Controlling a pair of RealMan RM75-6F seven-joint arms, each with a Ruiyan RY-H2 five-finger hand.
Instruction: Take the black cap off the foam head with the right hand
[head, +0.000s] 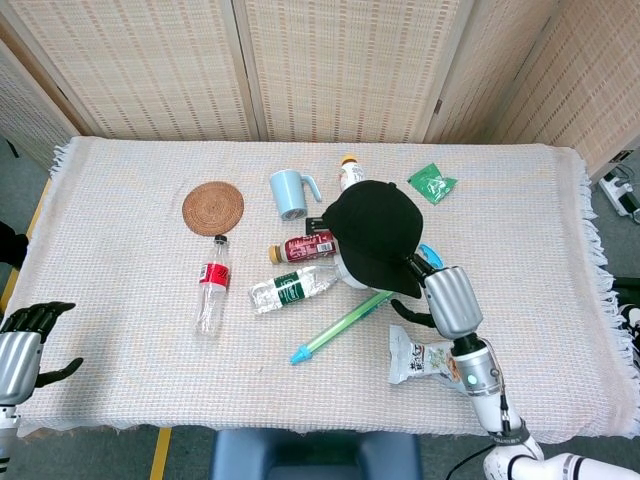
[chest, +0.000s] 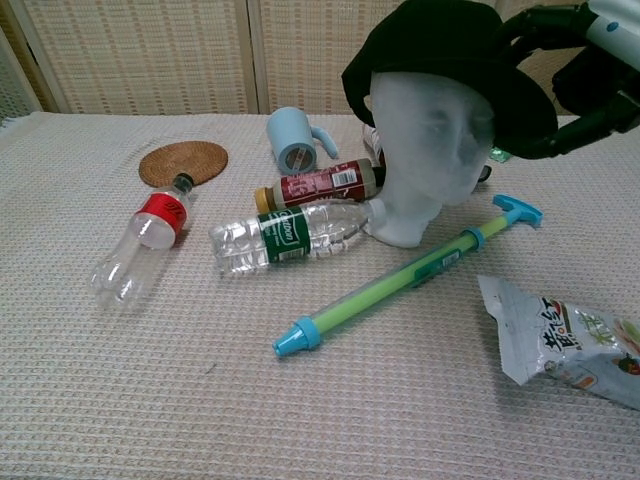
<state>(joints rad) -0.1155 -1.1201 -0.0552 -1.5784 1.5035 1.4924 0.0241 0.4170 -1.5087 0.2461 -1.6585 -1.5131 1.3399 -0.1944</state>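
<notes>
I have the right robot hand (head: 449, 300) up at the brim of the black cap (head: 377, 233), its dark fingers (chest: 545, 22) spread around the brim edge in the chest view; I cannot tell whether they are actually touching it, and nothing is gripped. The cap sits on the foam head (chest: 428, 150), which stands upright near the middle of the cloth-covered surface (head: 120, 200). The left robot hand (head: 22, 350) hangs off the near left corner, fingers apart and holding nothing. A clear water bottle with a green label (chest: 285, 235) lies with its neck against the base of the foam head, a red-labelled drink bottle (chest: 322, 184) just behind it. A green and blue water squirter (chest: 405, 278) lies diagonally in front, and a snack packet (chest: 570, 340) lies near the right edge.
</notes>
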